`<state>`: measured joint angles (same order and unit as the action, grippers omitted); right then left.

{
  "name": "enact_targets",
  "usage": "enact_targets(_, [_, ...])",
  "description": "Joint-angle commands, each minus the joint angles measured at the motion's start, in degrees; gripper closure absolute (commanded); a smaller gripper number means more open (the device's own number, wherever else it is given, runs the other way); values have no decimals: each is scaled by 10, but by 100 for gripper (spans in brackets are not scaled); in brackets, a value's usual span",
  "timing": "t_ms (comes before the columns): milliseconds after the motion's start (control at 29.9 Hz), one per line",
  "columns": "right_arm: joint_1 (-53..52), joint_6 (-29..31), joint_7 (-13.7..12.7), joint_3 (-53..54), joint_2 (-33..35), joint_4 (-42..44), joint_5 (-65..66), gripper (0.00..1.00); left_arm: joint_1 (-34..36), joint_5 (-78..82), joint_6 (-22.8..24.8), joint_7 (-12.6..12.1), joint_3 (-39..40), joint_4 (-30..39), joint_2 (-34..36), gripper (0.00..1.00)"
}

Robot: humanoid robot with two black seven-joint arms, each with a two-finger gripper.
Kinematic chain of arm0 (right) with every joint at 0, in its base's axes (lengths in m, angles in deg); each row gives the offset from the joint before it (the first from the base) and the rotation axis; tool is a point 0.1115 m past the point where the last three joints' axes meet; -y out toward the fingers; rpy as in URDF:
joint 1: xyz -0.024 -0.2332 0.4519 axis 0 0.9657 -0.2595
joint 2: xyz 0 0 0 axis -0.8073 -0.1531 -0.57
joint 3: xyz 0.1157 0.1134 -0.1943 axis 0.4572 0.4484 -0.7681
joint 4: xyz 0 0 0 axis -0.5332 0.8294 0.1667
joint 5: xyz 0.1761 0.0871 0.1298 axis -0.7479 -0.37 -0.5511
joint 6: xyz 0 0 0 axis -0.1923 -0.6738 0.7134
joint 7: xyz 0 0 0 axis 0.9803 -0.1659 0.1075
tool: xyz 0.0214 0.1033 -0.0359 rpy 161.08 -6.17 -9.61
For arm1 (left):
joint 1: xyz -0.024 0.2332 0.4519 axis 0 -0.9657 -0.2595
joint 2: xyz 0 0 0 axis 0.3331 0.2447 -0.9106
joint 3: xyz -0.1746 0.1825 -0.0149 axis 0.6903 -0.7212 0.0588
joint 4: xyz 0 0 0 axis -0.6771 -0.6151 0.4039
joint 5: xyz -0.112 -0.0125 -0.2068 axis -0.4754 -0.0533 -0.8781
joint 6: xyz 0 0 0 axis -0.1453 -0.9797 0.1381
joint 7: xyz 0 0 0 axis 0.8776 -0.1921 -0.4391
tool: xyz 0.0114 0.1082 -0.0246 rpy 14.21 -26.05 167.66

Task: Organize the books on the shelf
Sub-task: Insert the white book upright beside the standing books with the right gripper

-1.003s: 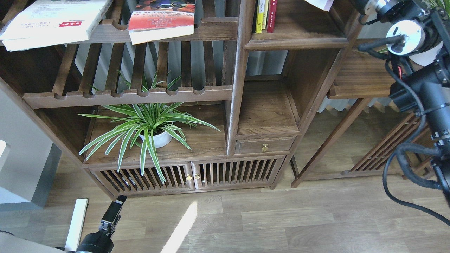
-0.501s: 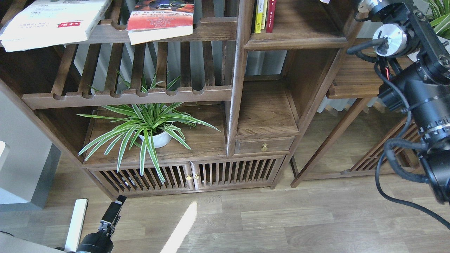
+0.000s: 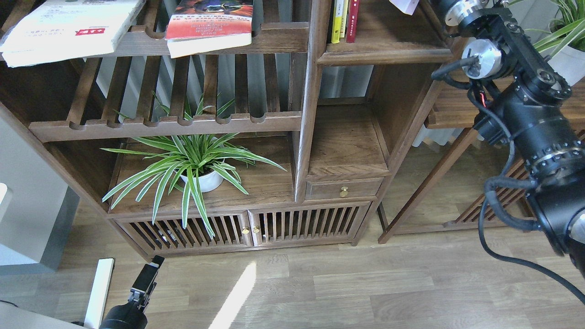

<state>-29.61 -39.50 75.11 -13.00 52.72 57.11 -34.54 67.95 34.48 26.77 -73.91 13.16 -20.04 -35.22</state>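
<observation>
The shelf [image 3: 388, 41] is the small flat board at the top of the brown bookcase. Three slim books stand up at its left end: two yellow books [image 3: 339, 20] and a red book [image 3: 352, 20], side by side and touching. The rest of the board is bare wood. A pale book [image 3: 405, 5] shows only as a corner at the top edge, above the right part of the shelf. The right arm reaches up toward it, but the right end effector is out of view past the top, so I cannot tell if it holds that book. Two more books lie flat on the slatted rack to the left: a big white book [image 3: 68, 27] near the rack's left end and an orange book [image 3: 208, 25] near its right end. They do not stand on the shelf yet. The left end effector [image 3: 147, 276] hangs low by the floor, and it holds nothing, though I cannot tell how wide it is. I think the job is part done: three books stand, one may be going in, and two wait.
</observation>
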Motion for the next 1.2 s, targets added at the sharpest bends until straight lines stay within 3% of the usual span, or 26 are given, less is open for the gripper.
enact_targets(0, [-14,0,5,-2,-10,34,-1,100,0,0,0,0,0,1,-2,1])
enact_targets(1170, [-20,-55,4,-10,-95,75,-14,94,-6,-1,0,2,7,-2,-4,1])
